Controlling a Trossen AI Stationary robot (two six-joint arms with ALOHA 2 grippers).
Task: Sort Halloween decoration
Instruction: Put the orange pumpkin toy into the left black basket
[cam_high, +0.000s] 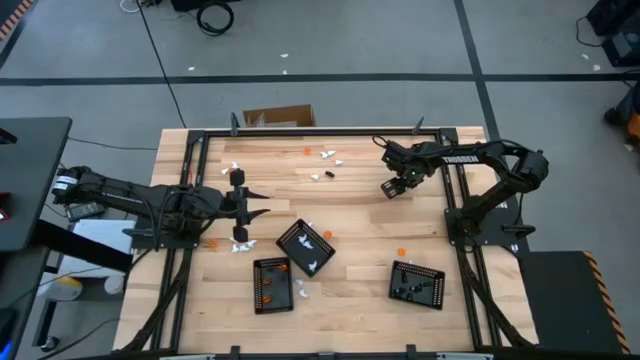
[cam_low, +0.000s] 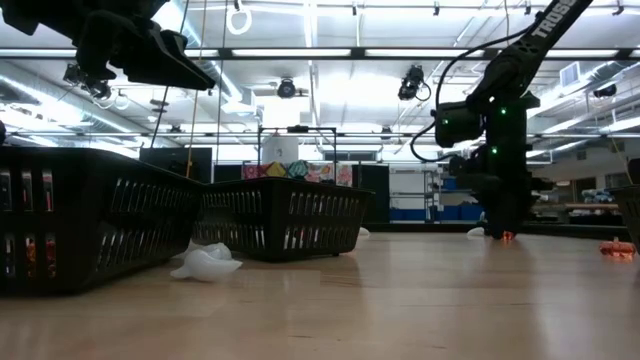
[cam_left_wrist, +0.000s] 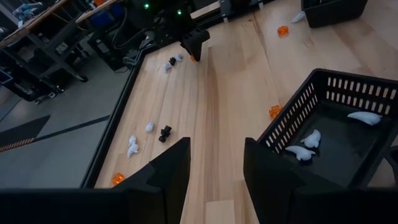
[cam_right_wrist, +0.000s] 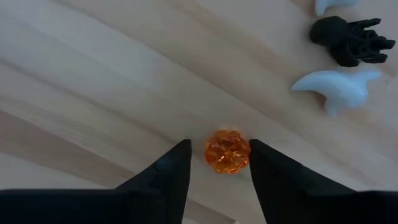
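I see the right gripper (cam_high: 392, 189) low over the far right of the table (cam_high: 360, 215). Its wrist view shows why: an orange piece (cam_right_wrist: 227, 151) sits on the wood between the two fingers (cam_right_wrist: 163, 180), which stand apart, close on either side of it; I can't tell if they touch it. That same view shows a black piece (cam_right_wrist: 349, 40) and a white piece (cam_right_wrist: 336, 88) just beyond, near each other.

From above I see the left gripper (cam_high: 262, 212) on the left side, fingers apart, holding nothing, near the middle tray (cam_high: 305, 247). Its wrist view looks into that tray (cam_left_wrist: 323, 118): white pieces (cam_left_wrist: 309, 139) inside, an orange one (cam_left_wrist: 274, 111) just outside its wall. From above I also pick out a second tray (cam_high: 272, 284) with orange bits and a third tray (cam_high: 416, 282) with dark bits.

Loose pieces lie scattered along the far edge and near the left arm. The low view adds a white piece (cam_low: 206, 263) on the wood, touching a tray wall, and the right arm reaching down to the table farther back.
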